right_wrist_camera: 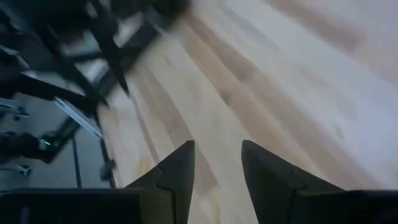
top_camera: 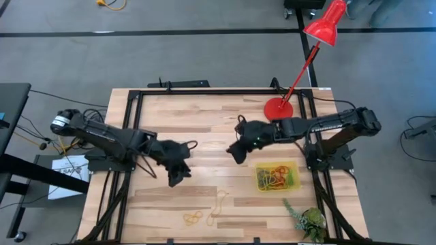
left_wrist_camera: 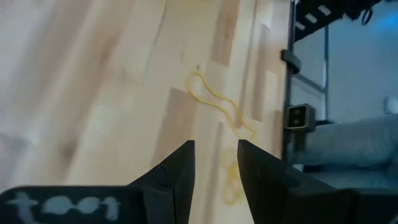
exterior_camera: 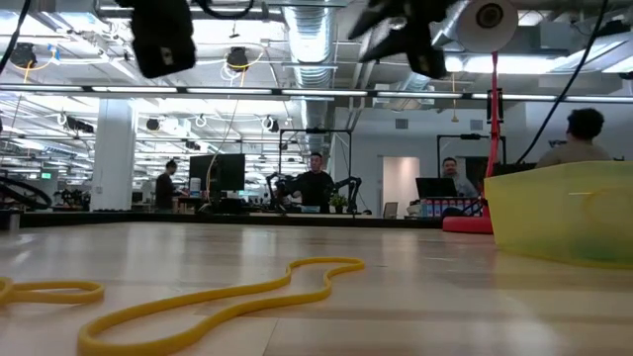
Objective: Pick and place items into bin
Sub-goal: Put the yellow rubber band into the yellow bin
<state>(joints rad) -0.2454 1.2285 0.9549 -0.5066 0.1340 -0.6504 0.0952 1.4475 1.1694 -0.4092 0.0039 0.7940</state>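
The yellow bin (top_camera: 277, 175) stands on the table's right half with several coloured rubber bands (top_camera: 272, 178) lying in it; the low view shows its wall (exterior_camera: 564, 213). A long yellow band (top_camera: 220, 203) and a smaller one (top_camera: 193, 218) lie flat on the wood near the front edge, also seen in the low view (exterior_camera: 218, 297) (exterior_camera: 49, 291). My left gripper (top_camera: 178, 175) hovers open above the table left of centre, the long band (left_wrist_camera: 214, 99) ahead of its fingers (left_wrist_camera: 216, 149). My right gripper (top_camera: 236, 153) hangs open above the table's middle, left of the bin, nothing between its fingers (right_wrist_camera: 217, 149).
A red lamp stands with its round base (top_camera: 278, 107) at the far right, its shade overhanging the table's far edge. A green plant sprig (top_camera: 306, 219) lies at the near right corner. Bare wood lies between the two grippers. People sit at desks behind the table.
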